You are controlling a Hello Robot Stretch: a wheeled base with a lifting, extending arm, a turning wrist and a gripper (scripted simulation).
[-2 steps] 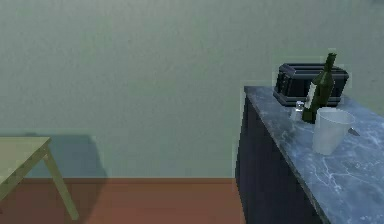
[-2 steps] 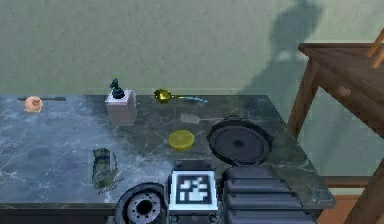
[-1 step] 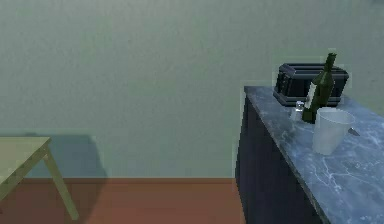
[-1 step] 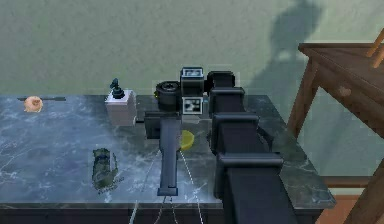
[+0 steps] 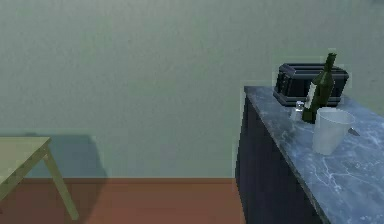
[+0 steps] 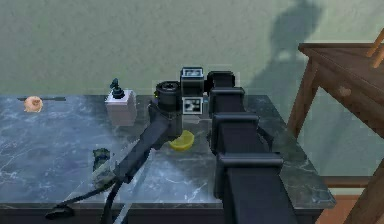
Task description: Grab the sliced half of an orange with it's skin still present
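– Fruit?
– One yellow half-round piece [image 6: 182, 141] on the marble worktop [image 6: 50, 150], just beside the arm [image 6: 235, 140], behind the fingers [image 6: 138, 155].
– Long axis?
– Across the picture; which way its cut face points cannot be told.
– Grip?
– Cannot tell whether the fingers hold anything.

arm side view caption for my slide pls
Stretch's arm and claw extended over a grey marble counter where a yellow-orange fruit piece lies

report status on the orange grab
Gripper at grey marble counter, can't tell if holding. Yellow rounded piece lies on counter near it, maybe the orange half. White box with black knob behind.
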